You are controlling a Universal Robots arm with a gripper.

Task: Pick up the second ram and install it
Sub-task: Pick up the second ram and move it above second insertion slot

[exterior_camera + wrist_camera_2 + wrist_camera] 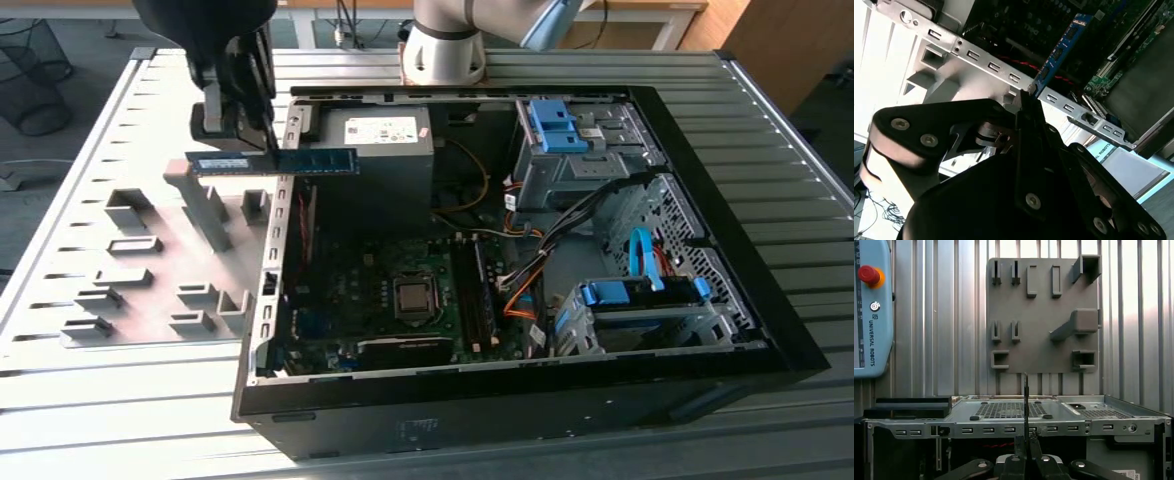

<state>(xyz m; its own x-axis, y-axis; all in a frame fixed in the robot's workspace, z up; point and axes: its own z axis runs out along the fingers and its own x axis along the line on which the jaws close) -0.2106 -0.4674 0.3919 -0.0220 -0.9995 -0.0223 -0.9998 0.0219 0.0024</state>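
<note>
The second ram [320,161], a blue-green memory stick, hangs level in the air above the open computer case [534,400], straddling the case wall on the exterior view's left. The arm's gripper [263,150] pinches the stick near its middle, fingers pressed against both faces. One end reaches over the case's power supply [380,140]; the other points out over the grey fixture plate [147,290] just beside the case. The motherboard [360,290] lies below, inside the case.

second ram [320,161] level in claw [260,150], over open computer case [467,415]
</note>
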